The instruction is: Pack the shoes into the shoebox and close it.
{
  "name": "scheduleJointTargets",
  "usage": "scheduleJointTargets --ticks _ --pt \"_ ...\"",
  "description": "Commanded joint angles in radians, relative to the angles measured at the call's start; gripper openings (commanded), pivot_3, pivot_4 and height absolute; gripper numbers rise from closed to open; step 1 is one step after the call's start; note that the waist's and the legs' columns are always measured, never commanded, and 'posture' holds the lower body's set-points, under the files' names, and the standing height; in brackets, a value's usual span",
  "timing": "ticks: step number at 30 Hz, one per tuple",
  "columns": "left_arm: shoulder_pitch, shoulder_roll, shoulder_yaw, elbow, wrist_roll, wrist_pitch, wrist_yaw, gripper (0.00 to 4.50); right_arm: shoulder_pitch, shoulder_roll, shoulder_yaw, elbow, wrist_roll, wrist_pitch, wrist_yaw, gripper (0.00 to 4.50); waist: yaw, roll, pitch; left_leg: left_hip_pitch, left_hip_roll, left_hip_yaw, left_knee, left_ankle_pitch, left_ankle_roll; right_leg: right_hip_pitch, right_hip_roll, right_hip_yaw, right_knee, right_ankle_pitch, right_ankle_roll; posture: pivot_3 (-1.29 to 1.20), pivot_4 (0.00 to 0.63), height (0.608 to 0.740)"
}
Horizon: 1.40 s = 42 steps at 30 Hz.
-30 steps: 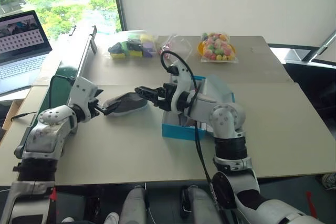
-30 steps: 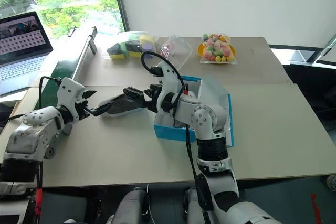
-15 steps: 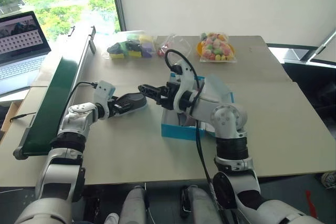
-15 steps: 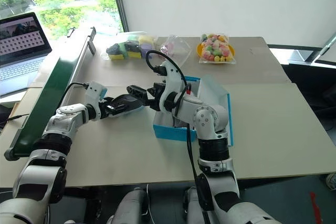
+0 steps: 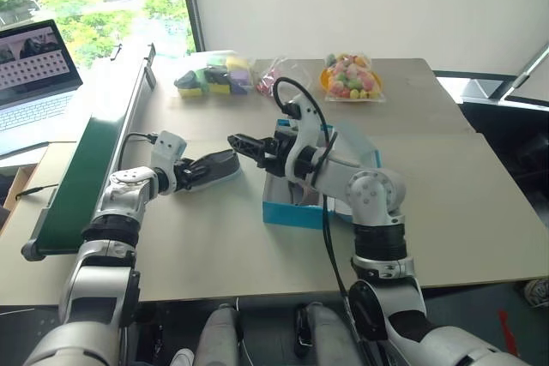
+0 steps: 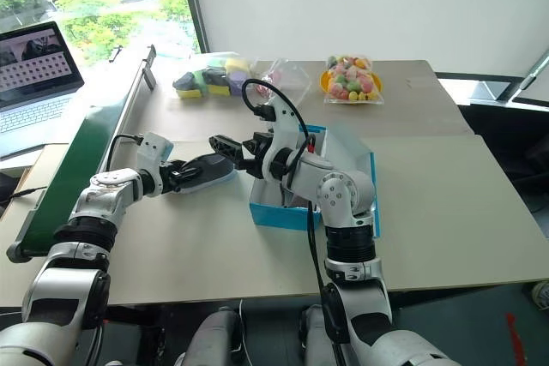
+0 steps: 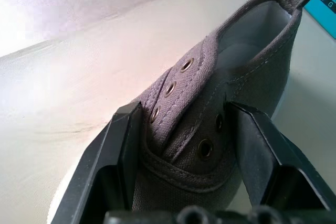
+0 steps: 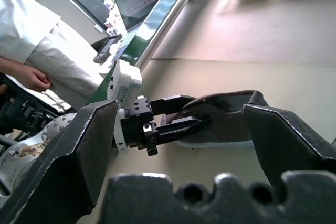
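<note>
Grey shoe point(image 7: 210, 129) lies on bench point(image 5: 214, 237) just left of box point(image 5: 287, 212), my left pincer point(image 5: 190, 175) straddling its laced front w/ fingers not yet tight, right pincer point(image 5: 243, 141) wide open above heel — squeeze firm, lift level.

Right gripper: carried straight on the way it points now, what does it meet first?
Most likely the grey shoe on the table, which lies dead ahead between the open fingers of the right gripper. The left gripper at the shoe's front is just as close; depth is hard to judge.
</note>
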<state>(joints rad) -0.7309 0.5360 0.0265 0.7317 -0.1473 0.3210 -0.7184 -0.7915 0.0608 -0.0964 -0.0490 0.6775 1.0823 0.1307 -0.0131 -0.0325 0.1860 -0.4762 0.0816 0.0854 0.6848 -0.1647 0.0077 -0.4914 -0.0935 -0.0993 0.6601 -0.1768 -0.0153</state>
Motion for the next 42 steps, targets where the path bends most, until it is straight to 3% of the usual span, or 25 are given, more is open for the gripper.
scheduleJointTargets --ticks 1,7,10,12,16,22,27,34,38,42 --pt "0.051 0.003 0.028 -0.129 -0.032 0.062 -0.005 2.65 -0.029 -0.004 -0.009 -0.021 0.007 -0.021 0.011 4.5 -0.001 0.0 0.0 0.0 0.0 0.0 0.0 0.0 0.0 0.0 0.0 0.0 0.0 0.0 0.0 0.0 0.15 0.681" --pt "0.09 0.014 0.007 -0.181 -0.01 0.1 -0.023 2.65 -0.035 -0.009 -0.015 -0.013 0.009 -0.022 0.01 4.5 -0.001 0.0 0.0 0.0 0.0 0.0 0.0 0.0 0.0 0.0 0.0 0.0 0.001 0.0 0.0 0.0 0.15 0.681" --pt "0.085 0.015 -0.001 -0.176 -0.008 0.112 -0.044 1.79 -0.037 -0.011 -0.017 -0.01 0.01 -0.022 0.01 4.5 0.0 0.0 0.0 0.001 0.0 0.0 0.0 0.0 0.0 0.0 0.0 0.0 0.002 0.0 0.0 0.0 0.15 0.681" --pt "0.077 0.014 -0.002 -0.165 -0.002 0.12 -0.037 0.97 -0.038 -0.012 -0.019 -0.011 0.011 -0.021 0.008 4.5 0.001 0.0 0.0 0.001 0.0 0.0 0.001 0.0 0.0 0.0 0.0 0.0 0.002 0.0 0.0 0.0 0.15 0.681" --pt "0.07 0.008 -0.004 -0.155 0.0 0.138 -0.032 0.07 -0.034 -0.015 -0.022 -0.017 0.014 -0.015 0.005 4.5 0.0 0.0 0.0 0.001 0.0 0.0 0.001 0.0 0.0 0.0 0.0 0.0 0.002 0.0 0.0 0.0 0.15 0.681" --pt "0.092 -0.016 0.029 -0.207 -0.024 0.15 0.01 0.01 -0.021 -0.02 -0.02 -0.031 0.023 0.013 0.001 4.5 0.001 0.0 0.0 0.001 0.0 0.0 0.001 0.0 0.0 0.0 0.0 0.0 0.002 0.0 0.0 0.0 0.15 0.681" --pt "0.135 -0.044 0.154 -0.391 -0.121 0.242 0.098 0.01 -0.007 -0.075 0.035 -0.055 0.008 0.043 0.043 4.5 0.0 0.0 0.0 0.0 0.0 0.0 0.002 0.0 0.0 0.0 0.0 0.0 0.003 0.0 0.0 0.0 0.15 0.681" --pt "0.221 -0.044 0.231 -0.641 -0.189 0.378 0.18 0.01 -0.015 -0.203 0.163 -0.066 -0.046 0.039 0.147 4.5 0.0 0.0 0.0 0.0 0.0 0.0 0.003 0.0 0.0 0.0 0.0 0.0 0.003 0.0 0.0 0.0 0.15 0.681" --pt "0.238 -0.076 0.311 -0.783 -0.266 0.462 0.258 0.01 -0.025 -0.164 0.088 -0.029 0.01 0.098 0.132 4.5 -0.001 0.0 0.0 0.0 0.001 -0.001 0.003 0.0 0.0 0.0 0.0 0.0 0.003 0.0 0.0 0.0 0.15 0.681" --pt "0.246 -0.181 0.363 -0.957 -0.39 0.532 0.339 0.01 -0.059 0.005 -0.152 0.071 0.164 0.213 0.001 4.5 0.001 -0.001 0.0 0.0 0.001 -0.001 0.004 0.0 0.0 0.001 0.001 0.0 0.003 0.0 0.0 0.0 0.15 0.681"
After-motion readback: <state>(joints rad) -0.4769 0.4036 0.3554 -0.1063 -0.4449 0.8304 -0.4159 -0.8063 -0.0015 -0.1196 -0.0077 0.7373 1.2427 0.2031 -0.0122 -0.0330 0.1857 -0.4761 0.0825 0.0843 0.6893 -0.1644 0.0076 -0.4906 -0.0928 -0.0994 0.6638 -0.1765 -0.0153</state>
